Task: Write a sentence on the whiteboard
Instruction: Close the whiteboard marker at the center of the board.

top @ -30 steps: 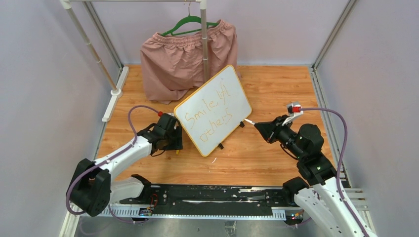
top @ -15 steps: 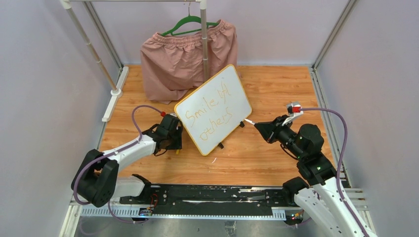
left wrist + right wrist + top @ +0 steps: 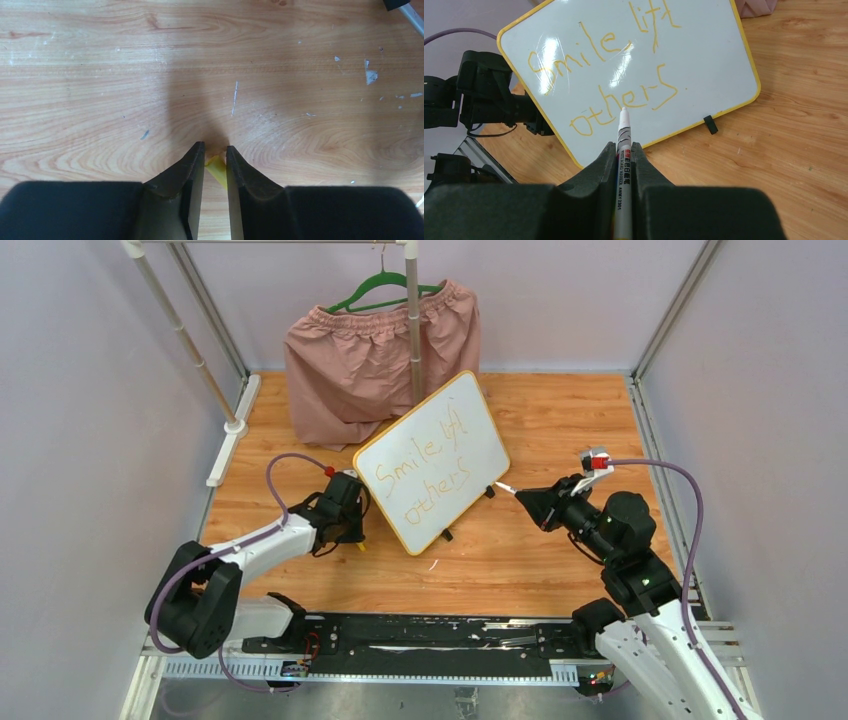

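Note:
The whiteboard, white with a thin yellow frame, stands tilted on its black feet mid-table. The sentence runs across it in two orange lines, roughly "Smile lift others". My right gripper is shut on a white marker. The marker's tip points at the board's lower right part and stays off its surface. Left of the board, my left gripper is low over the wood. Its jaws are narrow around a small yellow cap, which touches both.
Pink shorts hang on a green hanger from a rack pole behind the board. The rack's white base bar lies at the left edge. A black rail runs along the near edge between the arm bases.
The left arm's elbow has shifted a little to the right, and its gripper has stayed beside the board's left edge. The right arm and marker have not moved.

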You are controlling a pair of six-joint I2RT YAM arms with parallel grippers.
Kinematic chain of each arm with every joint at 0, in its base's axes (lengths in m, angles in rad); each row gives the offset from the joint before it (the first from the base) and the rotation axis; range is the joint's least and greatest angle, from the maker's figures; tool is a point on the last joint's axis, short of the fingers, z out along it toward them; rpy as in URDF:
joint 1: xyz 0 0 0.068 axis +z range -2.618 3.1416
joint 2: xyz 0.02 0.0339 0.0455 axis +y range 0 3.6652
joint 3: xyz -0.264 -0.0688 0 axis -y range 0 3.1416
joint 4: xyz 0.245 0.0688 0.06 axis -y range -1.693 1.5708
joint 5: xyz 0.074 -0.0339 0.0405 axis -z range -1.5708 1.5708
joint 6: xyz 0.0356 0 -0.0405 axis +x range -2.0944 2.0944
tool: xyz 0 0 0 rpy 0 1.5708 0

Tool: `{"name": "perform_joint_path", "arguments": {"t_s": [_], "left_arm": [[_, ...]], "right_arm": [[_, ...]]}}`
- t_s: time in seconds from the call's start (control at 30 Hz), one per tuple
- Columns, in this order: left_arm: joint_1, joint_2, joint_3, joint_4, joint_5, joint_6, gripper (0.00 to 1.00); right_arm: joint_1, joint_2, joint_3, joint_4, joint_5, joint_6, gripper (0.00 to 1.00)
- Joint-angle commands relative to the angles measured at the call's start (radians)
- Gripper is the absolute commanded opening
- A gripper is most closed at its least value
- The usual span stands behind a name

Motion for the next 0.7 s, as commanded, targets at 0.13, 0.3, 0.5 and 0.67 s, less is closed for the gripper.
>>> {"name": "perform_joint_path", "arguments": {"t_s": [0.13, 0.3, 0.5, 0.67], "left_arm": [[-0.004, -0.049, -0.051, -0.025, 0.005, -0.036, 0.28], [-0.004, -0.091, -0.064, -0.064, -0.011, -0.088, 0.46], [-0.004, -0.106, -0.081, -0.089, -0.023, -0.217, 0.49], [-0.004, -0.081, -0.088, -0.088, -0.023, -0.339, 0.46]], "right_arm": [[0.007, -0.008, 0.016, -0.008, 0.009, -0.013, 0.0], [0.007, -0.007, 0.015, -0.004, 0.007, -0.005, 0.0], [0.007, -0.007, 0.013, 0.0, 0.002, 0.004, 0.0], [0.007, -0.008, 0.011, 0.0, 0.002, 0.008, 0.0]]}}
